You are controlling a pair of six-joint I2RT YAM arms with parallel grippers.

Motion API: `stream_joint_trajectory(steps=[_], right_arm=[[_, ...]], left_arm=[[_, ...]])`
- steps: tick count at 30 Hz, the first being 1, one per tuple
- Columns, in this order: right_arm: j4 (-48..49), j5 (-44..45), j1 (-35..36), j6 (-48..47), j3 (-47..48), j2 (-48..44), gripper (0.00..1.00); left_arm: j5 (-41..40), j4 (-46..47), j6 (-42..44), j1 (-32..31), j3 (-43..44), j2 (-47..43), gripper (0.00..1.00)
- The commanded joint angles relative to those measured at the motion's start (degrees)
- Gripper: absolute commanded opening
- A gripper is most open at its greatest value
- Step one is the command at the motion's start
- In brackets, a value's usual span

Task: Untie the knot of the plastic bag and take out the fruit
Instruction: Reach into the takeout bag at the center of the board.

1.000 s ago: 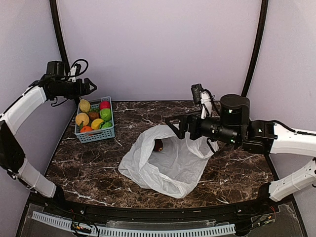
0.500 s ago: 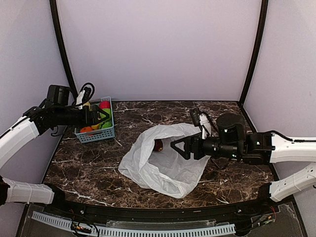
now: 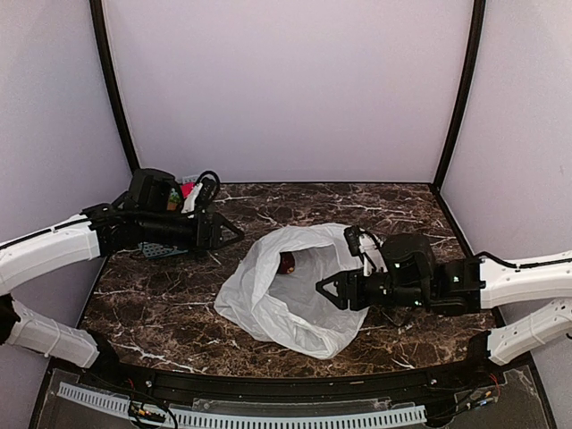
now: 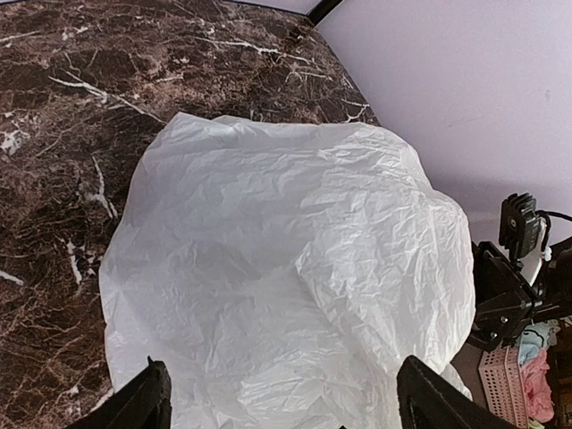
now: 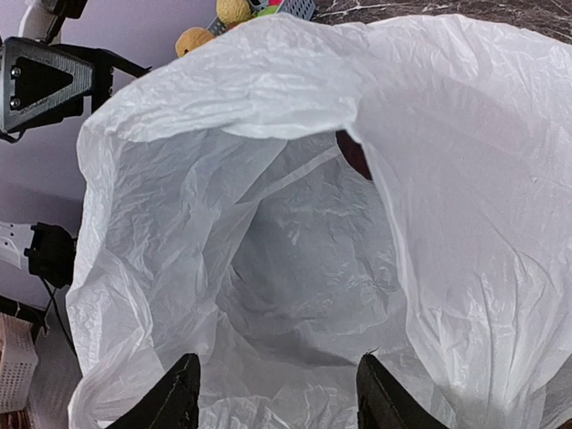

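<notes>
- Reaching in from the right, the right gripper (image 3: 326,292) sits at the near right rim of the plastic bag (image 3: 268,308). Its jaws are part-way apart with bag film in front of them, and nothing is pinched yet.
- The bag lies mid-table, its closed end near left and its mouth gaping far right. No knot shows.
- One dark red fruit (image 3: 287,263) rests inside by the far left wall, left of and beyond the right gripper. That arm looks straight down the mouth, so it seems better placed.
- The left gripper (image 3: 231,234), jaws wide and empty, points right at the bag's outer wall, which stands between it and the fruit.
- The blue basket (image 3: 161,251) of fruit sits far left, mostly behind that arm.
- A second ago the left arm was raised over the basket. The right gripper hovered higher at the bag's far rim, its jaws wider.
</notes>
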Motion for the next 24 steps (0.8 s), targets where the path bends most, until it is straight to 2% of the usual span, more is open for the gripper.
stream_joint_trajectory(steps=[1, 5, 9, 24], right_arm=[[3.96, 0.22, 0.82, 1.40, -0.95, 3.06, 0.53], [3.22, -0.81, 1.58, -0.11, 1.84, 8.93, 0.45], [3.04, -0.94, 3.31, -0.44, 3.74, 13.57, 0.42], [2.68, -2.58, 7.01, 1.61, 4.23, 18.11, 0.40]], left_arm=[[0.48, 5.32, -2.32, -1.93, -0.85, 3.63, 0.86], [-0.42, 6.86, -2.58, -2.05, -0.35, 6.41, 0.86], [-1.02, 7.56, -2.46, -2.01, 1.35, 9.40, 0.87], [-2.98, 5.02, 1.51, -1.04, 8.42, 18.59, 0.89]])
